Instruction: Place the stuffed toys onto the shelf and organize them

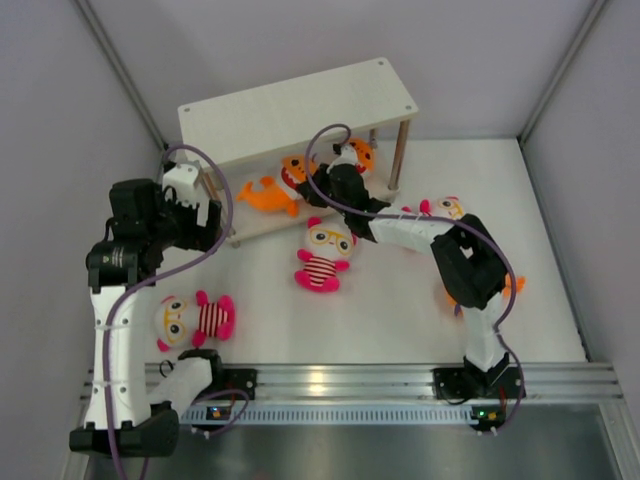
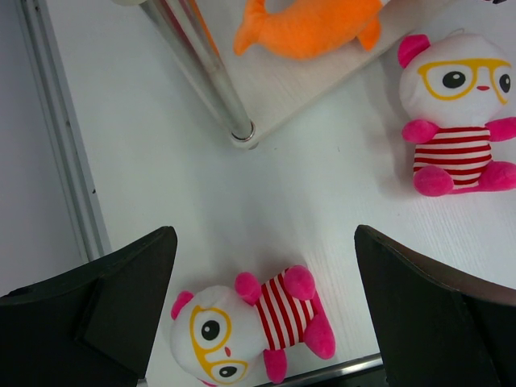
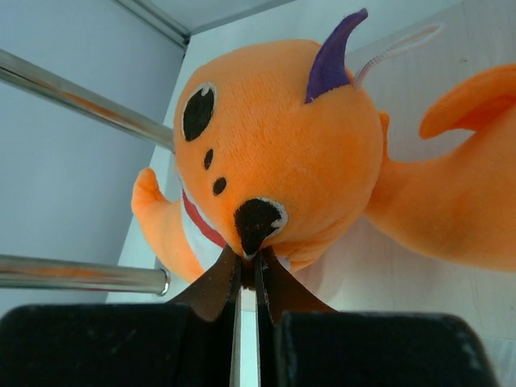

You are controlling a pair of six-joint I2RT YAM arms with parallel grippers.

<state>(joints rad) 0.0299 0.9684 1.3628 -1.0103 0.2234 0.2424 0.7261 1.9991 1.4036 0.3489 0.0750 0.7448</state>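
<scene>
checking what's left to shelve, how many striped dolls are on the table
3. Left doll by the left arm, middle doll before the shelf, right doll partly behind the right arm.

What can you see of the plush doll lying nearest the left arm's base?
The white-headed plush doll is soft, fuzzy fabric: pink ears, yellow glasses round black eyes, red-and-white striped body, pink arms and feet. It lies face up on the white table, near the front rail, touching nothing else visible. The open left hand hangs nearer the shelf.
</scene>
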